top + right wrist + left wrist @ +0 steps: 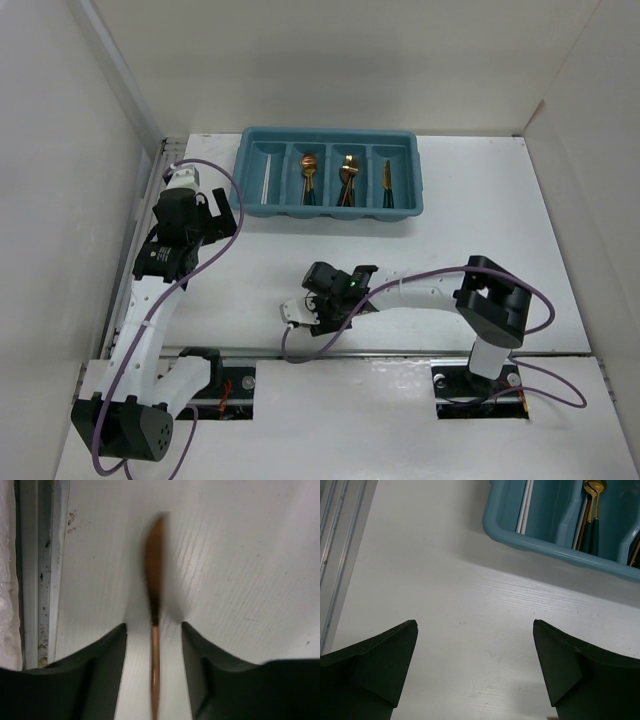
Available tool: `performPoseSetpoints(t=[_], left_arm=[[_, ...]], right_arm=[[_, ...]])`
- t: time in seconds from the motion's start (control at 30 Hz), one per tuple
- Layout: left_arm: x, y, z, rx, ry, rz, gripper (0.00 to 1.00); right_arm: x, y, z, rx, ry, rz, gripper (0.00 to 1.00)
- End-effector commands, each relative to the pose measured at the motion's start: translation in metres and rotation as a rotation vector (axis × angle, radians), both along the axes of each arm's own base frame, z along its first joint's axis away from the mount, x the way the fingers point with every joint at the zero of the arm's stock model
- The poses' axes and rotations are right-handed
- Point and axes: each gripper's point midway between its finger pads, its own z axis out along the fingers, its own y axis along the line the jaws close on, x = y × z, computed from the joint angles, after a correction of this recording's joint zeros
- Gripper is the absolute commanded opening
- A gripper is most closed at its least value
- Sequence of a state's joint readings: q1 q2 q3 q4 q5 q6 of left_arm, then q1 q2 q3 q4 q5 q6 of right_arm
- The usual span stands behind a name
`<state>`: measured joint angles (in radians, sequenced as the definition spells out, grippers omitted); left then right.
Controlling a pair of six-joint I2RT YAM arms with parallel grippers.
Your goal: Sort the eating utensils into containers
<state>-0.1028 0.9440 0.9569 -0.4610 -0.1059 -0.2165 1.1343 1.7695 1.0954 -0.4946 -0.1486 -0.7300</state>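
A slim copper utensil (155, 580) lies on the white table, blurred, with a dark patch near its middle; I cannot tell its kind. My right gripper (153, 627) straddles it, jaws partly apart, with a gap showing on each side of the shaft. From above, that gripper (328, 303) is low near the table's front edge and hides the utensil. The teal tray (330, 213) at the back holds white chopsticks (266, 185), copper spoons (309, 175) and other copper pieces (386, 185) in separate compartments. My left gripper (475, 625) hangs wide open and empty, just short of the tray's near left corner (540, 542).
A metal rail (42, 580) runs along the table edge just in front of the right gripper. White walls enclose the table on the left, back and right. Purple cables loop from both arms.
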Motion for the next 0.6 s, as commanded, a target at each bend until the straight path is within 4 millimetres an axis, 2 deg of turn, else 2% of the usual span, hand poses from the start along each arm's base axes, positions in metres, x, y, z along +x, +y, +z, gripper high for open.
performPoseSetpoints(t=[0.0,0.03,0.1,0.13,0.17,0.23,0.27,0.4,0.43,0.47,0.5,0.57], left_arm=[[0.000,0.003,0.007,0.001,-0.036,0.011,1.00],[0.000,0.003,0.007,0.001,-0.036,0.011,1.00],[0.000,0.003,0.007,0.008,-0.035,0.006,1.00],[0.000,0.003,0.007,0.008,-0.035,0.006,1.00],[0.000,0.003,0.007,0.008,-0.035,0.006,1.00],[0.000,0.003,0.007,0.008,-0.035,0.006,1.00],[0.000,0.003,0.007,0.008,-0.035,0.006,1.00],[0.000,0.003,0.007,0.008,-0.035,0.006,1.00],[0.000,0.003,0.007,0.008,-0.035,0.006,1.00],[0.000,0.003,0.007,0.008,-0.035,0.006,1.00],[0.000,0.003,0.007,0.008,-0.035,0.006,1.00],[0.000,0.003,0.007,0.008,-0.035,0.006,1.00]], right_arm=[[0.000,-0.022,-0.018,-0.119,-0.018,-0.007,0.47],[0.000,-0.023,-0.021,-0.127,-0.010,-0.018,0.36],[0.001,-0.022,-0.022,-0.131,-0.013,-0.033,0.21],[0.004,-0.016,-0.019,-0.111,-0.018,-0.044,0.04],[0.005,-0.016,-0.025,-0.128,-0.009,-0.078,0.00],[0.019,-0.002,-0.019,-0.091,-0.054,-0.144,0.00],[0.021,0.001,-0.022,-0.088,-0.050,-0.188,0.00],[0.038,0.025,-0.010,-0.005,-0.078,-0.338,0.00],[0.042,0.026,-0.011,-0.005,-0.088,-0.377,0.02],[0.046,0.037,-0.001,0.031,-0.085,-0.402,0.07],[0.045,0.038,-0.003,0.028,-0.068,-0.434,0.24],[0.043,0.041,-0.002,0.023,-0.050,-0.440,0.51]])
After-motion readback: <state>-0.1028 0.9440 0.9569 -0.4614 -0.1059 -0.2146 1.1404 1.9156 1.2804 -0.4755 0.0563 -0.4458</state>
